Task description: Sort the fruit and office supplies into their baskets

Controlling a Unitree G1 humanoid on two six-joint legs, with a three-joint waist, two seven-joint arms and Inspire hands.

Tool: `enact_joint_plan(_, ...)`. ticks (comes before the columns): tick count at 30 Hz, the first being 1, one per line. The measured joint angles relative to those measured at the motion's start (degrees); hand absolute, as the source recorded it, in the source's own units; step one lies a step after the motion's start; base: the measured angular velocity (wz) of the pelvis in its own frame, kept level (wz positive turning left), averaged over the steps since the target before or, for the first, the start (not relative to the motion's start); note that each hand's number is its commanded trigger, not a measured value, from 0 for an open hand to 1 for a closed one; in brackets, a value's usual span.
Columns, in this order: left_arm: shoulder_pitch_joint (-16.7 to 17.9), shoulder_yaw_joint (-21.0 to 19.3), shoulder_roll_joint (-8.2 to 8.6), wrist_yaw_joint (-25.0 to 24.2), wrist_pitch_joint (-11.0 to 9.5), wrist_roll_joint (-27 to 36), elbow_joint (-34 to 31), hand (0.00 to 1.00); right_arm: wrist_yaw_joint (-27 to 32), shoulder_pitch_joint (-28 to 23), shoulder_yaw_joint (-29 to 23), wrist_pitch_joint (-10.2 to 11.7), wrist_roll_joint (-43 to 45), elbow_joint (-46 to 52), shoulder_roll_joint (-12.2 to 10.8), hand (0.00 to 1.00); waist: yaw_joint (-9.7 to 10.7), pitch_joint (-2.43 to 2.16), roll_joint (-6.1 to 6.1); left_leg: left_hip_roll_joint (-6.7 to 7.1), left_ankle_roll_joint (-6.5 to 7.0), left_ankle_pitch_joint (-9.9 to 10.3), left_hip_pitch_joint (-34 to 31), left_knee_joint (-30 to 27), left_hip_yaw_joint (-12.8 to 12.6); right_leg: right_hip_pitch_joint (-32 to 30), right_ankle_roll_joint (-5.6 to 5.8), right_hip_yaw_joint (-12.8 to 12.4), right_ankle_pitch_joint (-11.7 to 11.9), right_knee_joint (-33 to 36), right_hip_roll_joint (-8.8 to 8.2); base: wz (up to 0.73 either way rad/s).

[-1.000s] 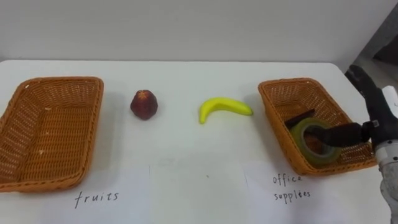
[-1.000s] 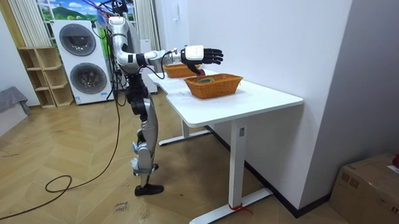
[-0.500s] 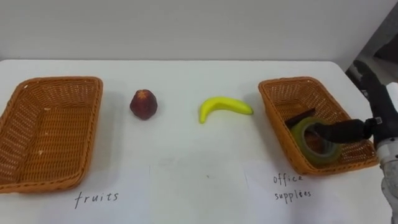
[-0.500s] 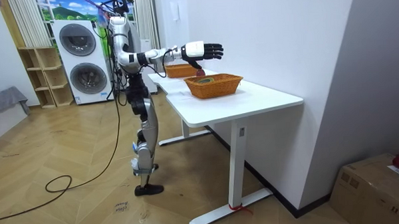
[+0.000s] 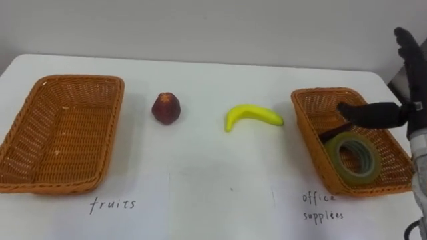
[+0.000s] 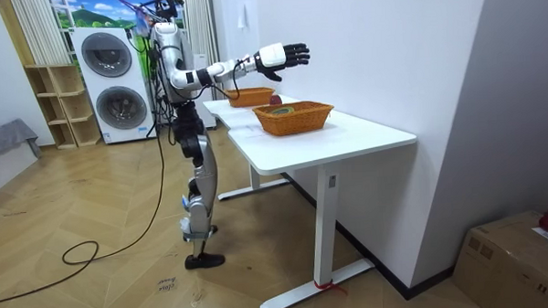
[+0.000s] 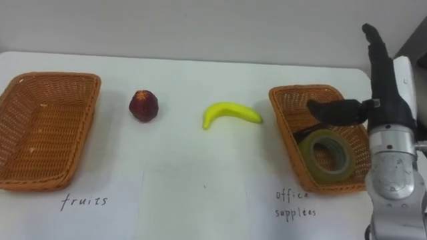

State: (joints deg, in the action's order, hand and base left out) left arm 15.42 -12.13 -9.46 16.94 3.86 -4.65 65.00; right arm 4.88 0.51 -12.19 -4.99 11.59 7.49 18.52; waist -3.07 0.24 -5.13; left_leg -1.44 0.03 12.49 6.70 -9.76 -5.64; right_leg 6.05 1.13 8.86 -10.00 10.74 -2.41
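Wicker of the right basket [image 5: 313, 143] already held a roll of greenish tape [image 5: 353, 155], lying flat, with a dark item [image 5: 332, 132] just beside it that was too unclear to name. The office-supply half of the sorting therefore looked done, as far as could be seen. The right hand [image 7: 387, 90] was raised above that basket with its fingers straight and its thumb out over the tape, carrying nothing. The fruit half appeared untouched. The red fruit [image 5: 166, 108] and the yellow banana [image 5: 252, 116] both lay on the white desk [image 5: 200, 180] between the baskets, well apart from each other. The left basket [image 5: 63, 133] stood empty. Judging by this, two pieces were left to move, both to the left basket.
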Motion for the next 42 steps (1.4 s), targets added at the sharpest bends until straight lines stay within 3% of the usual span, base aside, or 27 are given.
enact_joint_plan(15, -0.51, 0.5, -0.07, -1.52, 0.11, -0.04, -1.49, 0.0, 0.18, 4.55, 5.25, 0.06, -3.95, -0.27, 0.09, 0.0, -2.04, 0.11, 0.49, 0.13, -0.03, -0.04, -0.45, -0.14, 1.86, 0.8, 0.01, 2.12, 0.0, -0.11, -0.15, 0.07)
enact_joint_plan(18, -0.36, 0.56, -0.08, -1.99, 1.1, -2.47, -1.81, 0.0, -0.37, 6.22, 7.08, 0.03, -4.56, -0.32, 0.15, 0.0, -2.19, 0.0, 0.34, 0.15, -0.1, -0.09, -0.81, -0.23, 2.56, 0.79, 0.01, 2.9, -0.01, -0.14, -0.17, 0.14)
enact_joint_plan(25, 0.17, -0.45, -0.07, -2.99, 2.18, -6.33, -3.38, 0.0, -3.25, 7.02, 8.75, -0.32, -7.2, -0.44, 0.16, 0.0, -5.05, -0.24, -0.81, 0.28, -0.04, -0.14, -1.13, -0.95, 3.11, 0.99, 0.04, 4.1, -0.03, -0.17, -0.45, 0.07)
enact_joint_plan(32, 1.73, -0.74, -0.37, -4.14, 2.16, -6.34, -3.76, 0.0, -5.72, 7.3, 9.32, -0.5, -8.37, -2.75, 0.5, 0.0, -5.69, -0.15, -2.81, 0.42, -0.01, -0.15, -2.0, -1.12, 4.34, 1.01, 0.04, 5.67, -0.03, -0.17, -0.59, 0.09)
enact_joint_plan(36, 1.77, -0.76, -0.55, -4.15, 2.12, -6.28, -4.98, 0.0, -7.16, 7.35, 10.68, -0.51, -8.46, -3.07, 2.55, 0.0, -6.56, -0.08, -2.86, 0.41, -0.02, -0.15, -2.26, -1.32, 4.36, 0.89, 0.04, 5.74, -0.03, -0.2, -0.59, 0.01)
enact_joint_plan(42, 1.87, -0.94, -0.77, -5.29, 2.11, -6.28, -5.93, 0.0, -9.4, 7.47, 11.16, -0.86, -8.49, -3.06, 2.93, 0.0, -6.87, -0.12, -3.17, 0.41, -0.08, -0.2, -3.82, -1.91, 4.58, -0.27, 0.04, 6.17, -0.02, -0.14, -0.63, 0.02)
